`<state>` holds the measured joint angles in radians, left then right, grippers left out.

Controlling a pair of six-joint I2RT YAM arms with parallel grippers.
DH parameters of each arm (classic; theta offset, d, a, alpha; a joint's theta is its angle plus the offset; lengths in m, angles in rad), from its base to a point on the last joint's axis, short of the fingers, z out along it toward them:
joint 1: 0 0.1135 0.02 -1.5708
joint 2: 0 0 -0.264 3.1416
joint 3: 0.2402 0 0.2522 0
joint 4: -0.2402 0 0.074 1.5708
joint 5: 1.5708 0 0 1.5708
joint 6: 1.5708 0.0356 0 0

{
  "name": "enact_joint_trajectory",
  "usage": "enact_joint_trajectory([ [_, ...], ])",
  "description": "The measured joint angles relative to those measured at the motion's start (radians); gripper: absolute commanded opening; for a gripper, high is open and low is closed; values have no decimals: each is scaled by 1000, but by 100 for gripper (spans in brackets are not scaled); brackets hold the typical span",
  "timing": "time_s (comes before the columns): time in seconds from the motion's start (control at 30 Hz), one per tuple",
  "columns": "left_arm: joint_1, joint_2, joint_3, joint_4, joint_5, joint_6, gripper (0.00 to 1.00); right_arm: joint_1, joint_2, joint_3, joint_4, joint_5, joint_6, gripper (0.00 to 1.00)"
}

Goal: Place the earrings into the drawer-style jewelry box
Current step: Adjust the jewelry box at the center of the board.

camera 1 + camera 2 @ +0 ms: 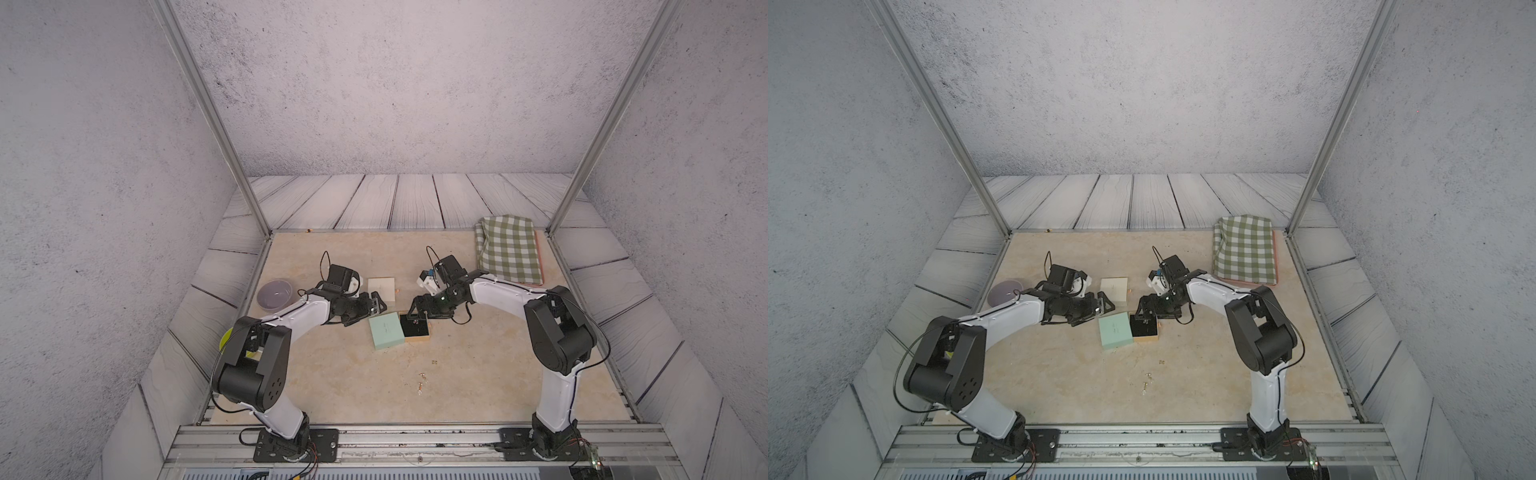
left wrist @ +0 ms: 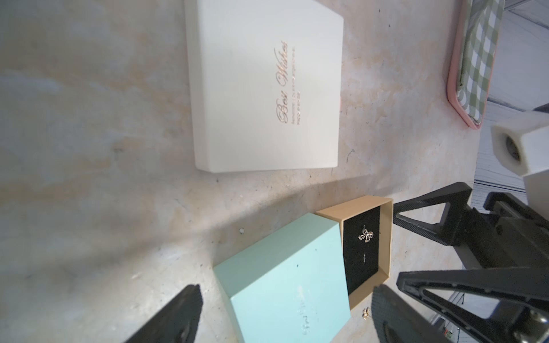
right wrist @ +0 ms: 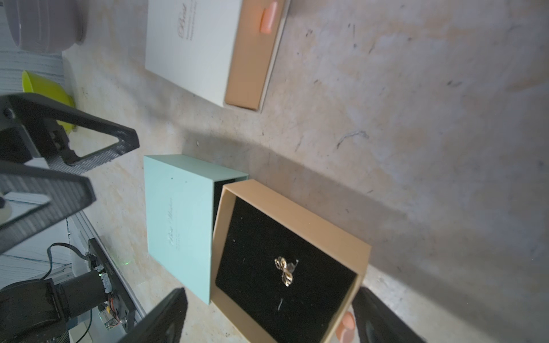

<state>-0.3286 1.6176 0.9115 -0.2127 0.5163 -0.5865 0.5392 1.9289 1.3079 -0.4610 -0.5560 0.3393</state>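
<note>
Right end effector (image 3: pixel 270 294) cropped, loose earrings (image 1: pixel 422 380) indistinct

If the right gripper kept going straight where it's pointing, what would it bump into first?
Most likely the open tray. The right gripper is open and aims down into it, close to the earring lying inside. How high above the tray it hangs is hard to tell.

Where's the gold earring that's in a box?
In the right wrist view the earring lies on the tan drawer's black lining, beside the mint box, mid-table.

White arms (image 1: pixel 557 395), black joints (image 1: pixel 557 332).
</note>
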Motion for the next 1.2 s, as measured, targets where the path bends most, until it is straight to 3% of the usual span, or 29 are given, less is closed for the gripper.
enact_joint_trajectory([
  [0.5,-34,64,0,77,57,-69,92,0,0,0,9,-15,8,89],
  [0.63,-33,60,0,76,52,-68,92,0,-2,0,0,2,6,97],
  [0.77,-32,-16,-6,6,-3,-27,91,-3,-45,-1,-69,86,-2,99],
  [0.87,-51,-135,-2,-85,-80,34,88,-10,-175,-44,-104,180,0,99],
  [0.93,-111,-202,19,-152,-151,76,85,-13,-298,-112,-114,261,9,99],
  [1.03,-288,-226,87,-242,-261,122,75,-26,-457,-230,-131,388,33,99],
  [1.2,-584,-75,271,-385,-390,146,58,-142,-587,-444,-123,489,109,99],
])
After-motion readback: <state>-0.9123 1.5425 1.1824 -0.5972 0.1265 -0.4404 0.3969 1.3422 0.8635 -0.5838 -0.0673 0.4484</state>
